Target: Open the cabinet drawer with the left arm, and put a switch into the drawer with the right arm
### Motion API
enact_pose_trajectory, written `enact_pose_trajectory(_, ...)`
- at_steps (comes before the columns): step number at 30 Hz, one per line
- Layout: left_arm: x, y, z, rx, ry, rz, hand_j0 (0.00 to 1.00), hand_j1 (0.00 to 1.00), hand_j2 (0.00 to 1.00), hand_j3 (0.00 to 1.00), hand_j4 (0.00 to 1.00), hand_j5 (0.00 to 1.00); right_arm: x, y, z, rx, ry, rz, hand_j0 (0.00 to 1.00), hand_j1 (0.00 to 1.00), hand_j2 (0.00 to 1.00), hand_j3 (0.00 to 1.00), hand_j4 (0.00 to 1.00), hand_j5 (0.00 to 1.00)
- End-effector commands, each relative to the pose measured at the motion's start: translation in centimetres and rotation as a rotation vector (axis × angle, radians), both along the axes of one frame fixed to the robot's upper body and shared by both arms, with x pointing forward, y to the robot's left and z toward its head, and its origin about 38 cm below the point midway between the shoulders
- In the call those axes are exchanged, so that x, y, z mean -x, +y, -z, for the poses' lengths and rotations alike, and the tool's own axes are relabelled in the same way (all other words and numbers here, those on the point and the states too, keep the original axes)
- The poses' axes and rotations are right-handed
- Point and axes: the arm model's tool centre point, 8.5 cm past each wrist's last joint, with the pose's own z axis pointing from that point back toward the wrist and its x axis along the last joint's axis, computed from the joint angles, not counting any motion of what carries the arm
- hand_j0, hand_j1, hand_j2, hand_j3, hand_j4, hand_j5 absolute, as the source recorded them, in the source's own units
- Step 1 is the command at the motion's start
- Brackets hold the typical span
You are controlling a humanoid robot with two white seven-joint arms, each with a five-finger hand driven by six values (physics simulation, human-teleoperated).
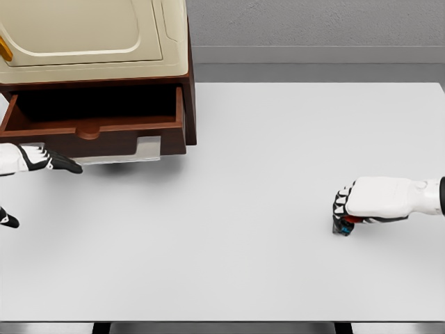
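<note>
A white bench (229, 174) fills most of the head view, with a brown wooden cabinet (189, 104) standing at its far left corner and a cream-coloured panelled top (90, 42) above it. The cabinet drawer (97, 129) stands pulled out toward the robot, its dark interior exposed and a rounded notch (88, 131) showing at the middle of its front edge. A pale grey plate (149, 148) shows beneath the drawer's front at the right.

The left hand (52, 161) reaches in from the picture's left edge, just below and in front of the drawer's left end, apart from the wood. Its dark fingers (68, 165) lie stretched out and relaxed, gripping nothing. A second dark fingertip of that arm peeks in lower on the left edge.

At the right side of the bench, well apart from the cabinet, the right hand (351, 209) comes in from the right edge with its white back turned upward. Its fingers curl down around the switch (343, 226), a small dark object with touches of red and blue visible under the palm. The switch sits at the bench surface, mostly hidden by the hand, and whether it rests on the bench or is lifted just clear of it cannot be told. Behind the bench runs a grey wall (313, 28).
</note>
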Motion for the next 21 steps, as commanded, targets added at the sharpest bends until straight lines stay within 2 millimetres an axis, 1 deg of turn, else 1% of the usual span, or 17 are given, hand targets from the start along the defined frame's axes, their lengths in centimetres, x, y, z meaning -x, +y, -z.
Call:
enact_pose_trajectory(1,-0.2,-0.2,-0.2,0.001,-0.010,0.001,1.00,1.00,1.00,1.00,1.00,1.00,-0.2,0.1,-0.1,-0.013,0.000,0.007,0.49,0.49,0.49,0.49,0.49,0.49)
enact_pose_trajectory(2,-0.4,-0.4,-0.6,0.006,-0.026,0.006,1.00,1.00,1.00,1.00,1.00,1.00,-0.4,0.2,-0.1,-0.021,-0.002,0.009,0.48,0.48,0.48,0.48,0.48,0.48)
enact_pose_trajectory(3,-0.6,-0.4,-1.3,0.006,-0.047,0.008,1.00,1.00,1.00,1.00,1.00,1.00,-0.6,0.2,-0.3,-0.035,-0.013,0.016,0.45,0.45,0.45,0.45,0.45,0.45)
enact_pose_trajectory(4,-0.5,-0.2,-1.6,0.000,-0.052,0.004,1.00,1.00,1.00,1.00,1.00,1.00,-0.8,0.1,-0.6,-0.040,-0.022,0.020,0.42,0.42,0.42,0.42,0.42,0.42)
enact_pose_trajectory(5,-0.4,0.0,-1.8,-0.007,-0.053,-0.003,1.00,1.00,1.00,1.00,1.00,1.00,-1.0,-0.1,-0.7,-0.038,-0.024,0.027,0.41,0.41,0.41,0.41,0.41,0.41)
enact_pose_trajectory(6,-0.2,0.4,-2.1,-0.019,-0.053,-0.013,1.00,1.00,1.00,1.00,1.00,1.00,-1.2,-0.2,-0.8,-0.038,-0.028,0.034,0.42,0.42,0.42,0.42,0.42,0.42)
enact_pose_trajectory(7,-0.1,0.7,-2.3,-0.025,-0.055,-0.019,1.00,1.00,1.00,1.00,1.00,1.00,-1.6,-0.2,-1.4,-0.055,-0.049,0.041,0.45,0.45,0.45,0.45,0.45,0.45)
enact_pose_trajectory(9,0.2,1.3,-2.7,-0.046,-0.056,-0.036,1.00,1.00,1.00,1.00,1.00,1.00,-2.2,0.1,-2.4,-0.085,-0.077,0.047,0.46,0.46,0.46,0.46,0.46,0.46)
enact_pose_trajectory(12,0.6,2.1,-2.9,-0.075,-0.050,-0.054,1.00,1.00,1.00,1.00,1.00,1.00,-3.0,1.4,-2.9,-0.127,-0.102,0.030,0.46,0.46,0.46,0.46,0.46,0.46)
enact_pose_trajectory(13,0.8,2.2,-2.7,-0.079,-0.041,-0.057,1.00,1.00,1.00,1.00,1.00,1.00,-3.3,1.8,-3.1,-0.139,-0.110,0.025,0.46,0.46,0.46,0.46,0.46,0.46)
enact_pose_trajectory(15,1.3,3.1,-2.8,-0.107,-0.028,-0.079,1.00,1.00,1.00,1.00,1.00,1.00,-3.9,2.9,-3.7,-0.168,-0.131,0.008,0.46,0.46,0.46,0.46,0.46,0.46)
enact_pose_trajectory(16,1.6,3.4,-2.4,-0.116,-0.010,-0.089,1.00,1.00,1.00,1.00,1.00,1.00,-4.1,3.3,-4.0,-0.177,-0.139,0.002,0.46,0.46,0.46,0.46,0.46,0.46)
enact_pose_trajectory(19,2.0,4.2,-3.0,-0.139,-0.010,-0.111,1.00,1.00,1.00,1.00,1.00,1.00,-4.6,4.2,-4.8,-0.201,-0.163,-0.014,0.45,0.45,0.45,0.45,0.45,0.45)
enact_pose_trajectory(21,2.0,4.3,-3.1,-0.137,-0.013,-0.113,1.00,1.00,1.00,1.00,1.00,1.00,-5.1,4.9,-5.1,-0.221,-0.172,-0.020,0.45,0.45,0.45,0.45,0.45,0.45)
